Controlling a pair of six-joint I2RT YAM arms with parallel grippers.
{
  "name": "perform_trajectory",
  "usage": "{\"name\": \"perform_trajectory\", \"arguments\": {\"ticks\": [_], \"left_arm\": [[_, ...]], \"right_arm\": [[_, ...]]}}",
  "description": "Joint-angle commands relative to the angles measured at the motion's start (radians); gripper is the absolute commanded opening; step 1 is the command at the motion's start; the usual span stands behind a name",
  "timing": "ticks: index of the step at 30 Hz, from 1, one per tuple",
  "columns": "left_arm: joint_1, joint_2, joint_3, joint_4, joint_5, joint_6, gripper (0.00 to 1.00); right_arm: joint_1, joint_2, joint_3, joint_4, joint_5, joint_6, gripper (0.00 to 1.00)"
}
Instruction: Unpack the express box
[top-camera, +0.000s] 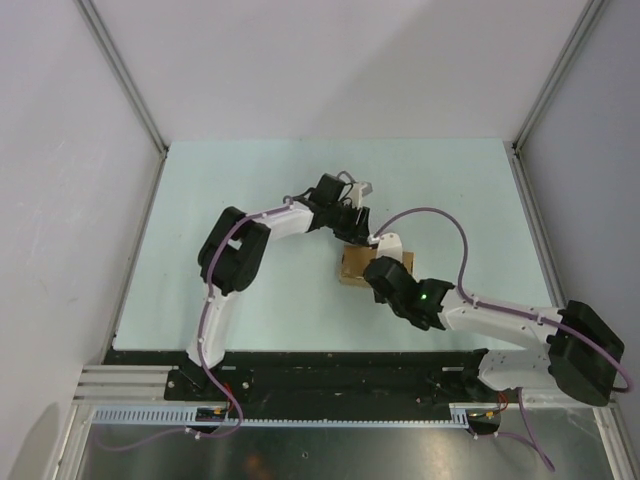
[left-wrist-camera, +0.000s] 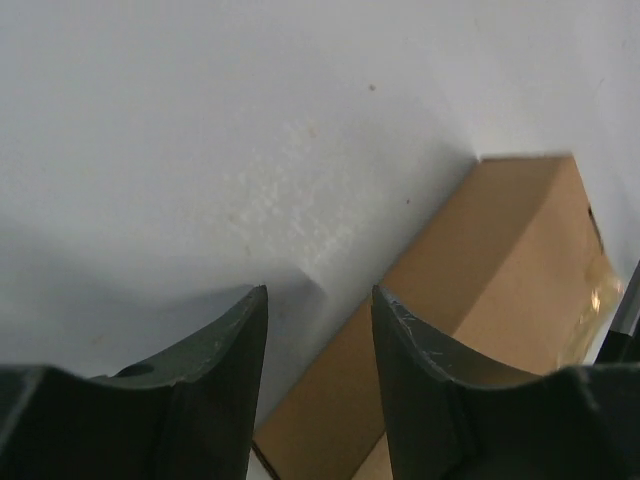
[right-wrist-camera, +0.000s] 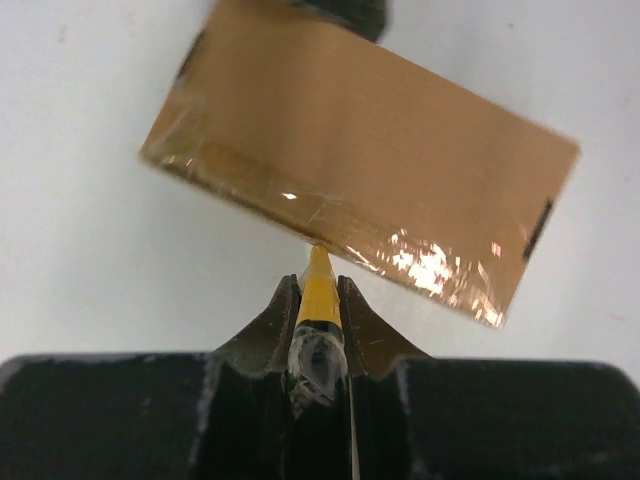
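The express box (top-camera: 353, 265) is a small brown cardboard carton lying near the middle of the table. Shiny clear tape covers its near edge (right-wrist-camera: 430, 265). My right gripper (right-wrist-camera: 318, 285) is shut on a slim yellow-and-black utility knife (right-wrist-camera: 320, 298), and the knife's tip touches the box's taped edge. My left gripper (left-wrist-camera: 320, 295) hovers at the box's far side with its jaws apart. Between and beyond its fingers lie the table and one long edge of the box (left-wrist-camera: 500, 260); nothing is clamped. In the top view the left gripper (top-camera: 352, 222) and the right gripper (top-camera: 380, 270) stand on opposite sides of the box.
The pale green table (top-camera: 250, 200) is closed in by white walls and metal corner posts (top-camera: 125, 75). The right arm's purple cable (top-camera: 445, 215) loops above the table to the right of the box. A black rail (top-camera: 330, 365) runs along the near edge.
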Motion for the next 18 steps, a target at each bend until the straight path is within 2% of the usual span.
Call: {"name": "perform_trajectory", "arguments": {"ticks": [1, 11, 18], "left_arm": [[-0.004, -0.099, -0.104, -0.053, -0.014, 0.057, 0.5], [-0.004, -0.22, -0.284, -0.044, -0.005, 0.052, 0.45], [-0.007, -0.337, -0.394, -0.035, -0.035, -0.031, 0.39]], "right_arm": [[-0.068, -0.061, -0.048, -0.017, 0.078, 0.039, 0.0], [-0.18, -0.074, -0.084, 0.074, 0.055, 0.031, 0.0], [-0.252, -0.038, -0.084, 0.151, 0.0, -0.004, 0.0]]}}
